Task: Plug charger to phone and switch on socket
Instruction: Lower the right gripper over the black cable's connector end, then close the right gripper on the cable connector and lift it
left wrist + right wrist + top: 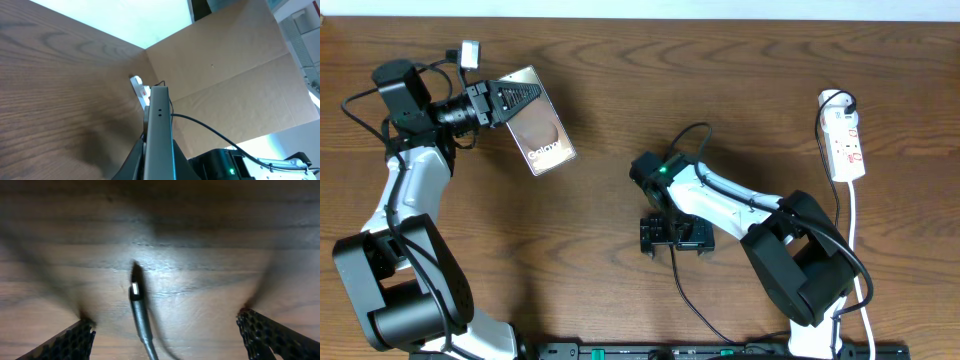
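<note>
My right pincer (166, 325) hangs spread over the charger (138, 305); left pincer (520, 97) pinches the phone (545, 135). The cable looks limp and light, so I should grip the stiff plug.

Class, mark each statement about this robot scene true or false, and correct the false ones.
1. The left end effector grips the phone. True.
2. The charger's plug tip is plugged into the phone. False: it lies on the table, between the fingers of the right end effector.
3. The right end effector is open. True.
4. The socket lies right beside the phone. False: it sits far from it, at the table's right edge.
</note>
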`<state>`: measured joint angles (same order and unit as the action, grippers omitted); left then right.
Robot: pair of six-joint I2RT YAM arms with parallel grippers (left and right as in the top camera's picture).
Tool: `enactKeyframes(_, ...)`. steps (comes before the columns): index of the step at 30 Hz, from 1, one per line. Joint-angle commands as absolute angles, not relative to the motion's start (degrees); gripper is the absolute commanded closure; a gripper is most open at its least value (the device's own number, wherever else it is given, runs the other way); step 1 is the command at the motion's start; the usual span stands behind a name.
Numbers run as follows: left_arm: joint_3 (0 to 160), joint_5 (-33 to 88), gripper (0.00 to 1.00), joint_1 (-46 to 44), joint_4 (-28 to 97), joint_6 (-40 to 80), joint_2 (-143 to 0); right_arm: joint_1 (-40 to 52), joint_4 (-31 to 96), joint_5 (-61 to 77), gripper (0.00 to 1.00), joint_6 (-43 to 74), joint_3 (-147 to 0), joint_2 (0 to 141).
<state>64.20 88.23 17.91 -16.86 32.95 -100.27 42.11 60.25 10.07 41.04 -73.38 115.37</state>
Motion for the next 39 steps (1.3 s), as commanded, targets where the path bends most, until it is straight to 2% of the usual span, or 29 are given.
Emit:
enactKeyframes(1,64.27,89.95,0.93,18.04,-17.04,32.53,-99.02,41.98,58.28,6.85,0.06,41.28,-72.75,118.48)
enactKeyframes(6,64.27,89.97,0.93,18.04,-17.04,32.56,-99.02,41.82,56.29,7.03,0.08,41.25,-72.77,118.48)
enactKeyframes(14,64.27,89.97,0.92,18.04,-17.04,32.56,-99.00,41.50,56.27,7.01,0.35,41.23,-72.77,118.48)
enactKeyframes(18,64.27,89.97,0.93,18.04,-17.04,32.56,-99.02,41.52,56.07,7.03,0.52,41.25,-72.75,118.48)
enactKeyframes(22,64.27,89.97,0.93,18.04,-17.04,32.56,-99.00,41.50,56.07,7.01,0.63,41.25,-72.75,118.48)
enactKeyframes(39,64.27,89.97,0.93,18.04,-17.02,32.56,-99.02,41.52,56.14,7.03,0.84,41.30,-72.75,118.48)
